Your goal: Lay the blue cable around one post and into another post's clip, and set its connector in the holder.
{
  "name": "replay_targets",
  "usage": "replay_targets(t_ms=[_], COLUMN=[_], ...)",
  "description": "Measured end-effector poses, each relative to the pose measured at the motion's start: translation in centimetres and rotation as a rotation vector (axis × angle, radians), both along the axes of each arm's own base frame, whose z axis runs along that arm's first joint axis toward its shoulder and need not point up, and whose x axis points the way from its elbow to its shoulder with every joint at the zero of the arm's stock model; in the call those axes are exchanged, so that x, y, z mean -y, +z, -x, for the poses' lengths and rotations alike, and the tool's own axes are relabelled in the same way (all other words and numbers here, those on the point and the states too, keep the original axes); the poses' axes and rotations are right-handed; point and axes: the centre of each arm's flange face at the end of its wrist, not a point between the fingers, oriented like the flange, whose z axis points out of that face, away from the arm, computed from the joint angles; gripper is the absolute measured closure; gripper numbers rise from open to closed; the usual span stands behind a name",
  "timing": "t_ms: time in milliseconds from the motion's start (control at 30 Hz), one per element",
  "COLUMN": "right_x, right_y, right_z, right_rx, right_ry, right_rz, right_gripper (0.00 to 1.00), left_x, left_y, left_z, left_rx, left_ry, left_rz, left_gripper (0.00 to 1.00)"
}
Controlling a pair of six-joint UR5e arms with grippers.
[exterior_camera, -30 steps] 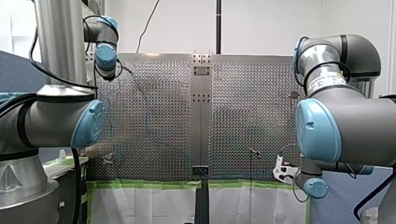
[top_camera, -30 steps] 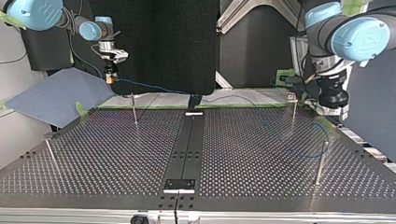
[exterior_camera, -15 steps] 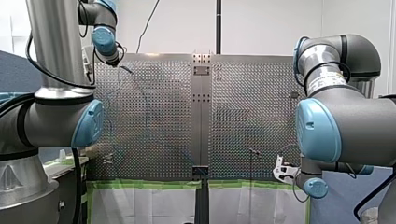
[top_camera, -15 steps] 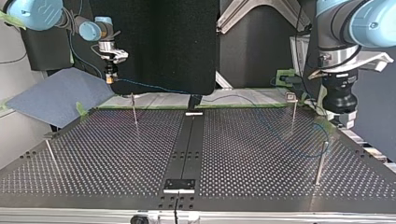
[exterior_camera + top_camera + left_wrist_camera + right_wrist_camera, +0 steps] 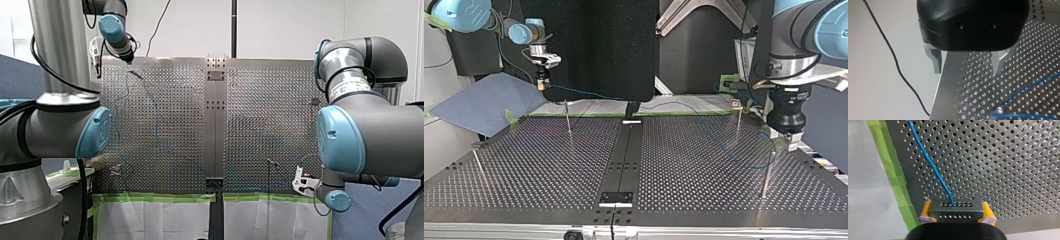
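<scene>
My right gripper (image 5: 956, 207), at the top view's upper left, is clenched on the grey connector (image 5: 955, 213) so that the blue cable (image 5: 928, 160) trails across the perforated table (image 5: 1010, 157), while my left gripper (image 5: 967, 67) hangs released and empty near the post (image 5: 998, 110) where the cable bends.

Dull-gleaming perforated metal for the table (image 5: 1010, 157), smooth glossy blue plastic on the cable (image 5: 930, 162), matt dark-grey casing on the connector (image 5: 956, 210), matt green tape (image 5: 894, 170), glossy black shell and bare metal fingers (image 5: 998, 61) on my left gripper (image 5: 967, 72).
</scene>
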Motion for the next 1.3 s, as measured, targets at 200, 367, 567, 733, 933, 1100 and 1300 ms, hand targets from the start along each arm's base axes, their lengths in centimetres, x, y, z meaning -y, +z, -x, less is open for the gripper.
replay_targets(t_ms=[200, 367, 567, 733, 933, 1100, 1300], right_x=[0.0, 0.0, -0.1, -0.2, -0.2, -0.2, -0.3], right_y=[0.0, 0.0, 0.0, 0.0, 0.0, 0.0, 0.0], right_z=[-0.1, -0.4, -0.6, -0.8, -0.9, -1.0, -1.1], right_rx=[0.003, 0.006, 0.007, 0.007, 0.007, 0.007, 0.007], right_ry=[0.002, 0.007, 0.012, 0.015, 0.017, 0.019, 0.021], right_rz=[0.0, -0.001, -0.002, -0.002, -0.003, -0.003, -0.003], right_gripper=[1.0, 1.0, 1.0, 1.0, 1.0, 1.0, 1.0], left_x=[0.1, 0.0, 0.1, 0.1, 0.6, 1.1, 1.5], left_y=[2.3, 3.8, 5.6, 6.3, 5.8, 4.9, 3.3], left_z=[0.7, 1.0, 1.6, 2.1, 2.4, 2.6, 3.1], left_rx=[0.002, 0.0, -0.002, -0.019, -0.068, -0.119, -0.2], left_ry=[0.021, 0.051, 0.083, 0.104, 0.082, 0.059, 0.042], left_rz=[-0.046, -0.056, -0.055, -0.053, -0.045, -0.039, -0.034], left_gripper=[0.0, 0.0, 0.0, 0.0, 0.0, 0.0, 0.0])
